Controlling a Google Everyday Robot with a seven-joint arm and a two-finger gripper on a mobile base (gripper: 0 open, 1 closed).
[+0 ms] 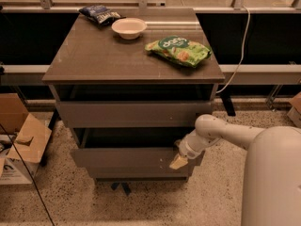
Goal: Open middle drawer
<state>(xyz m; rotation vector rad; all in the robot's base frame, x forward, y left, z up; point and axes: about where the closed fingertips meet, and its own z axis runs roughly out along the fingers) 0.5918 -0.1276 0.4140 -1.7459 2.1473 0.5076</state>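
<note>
The middle drawer is the grey-brown flat front in the middle of the cabinet. It stands out a little past the top drawer, with a dark gap above it. My gripper is at the right end of the middle drawer's front, touching its edge, and my white arm reaches in from the right. The drawer's inside is dark. The bottom drawer shows only as a narrow strip below it.
On the cabinet top lie a green snack bag, a white bowl and a dark snack bag. A cardboard box sits on the floor at the left. A white cable hangs at the right.
</note>
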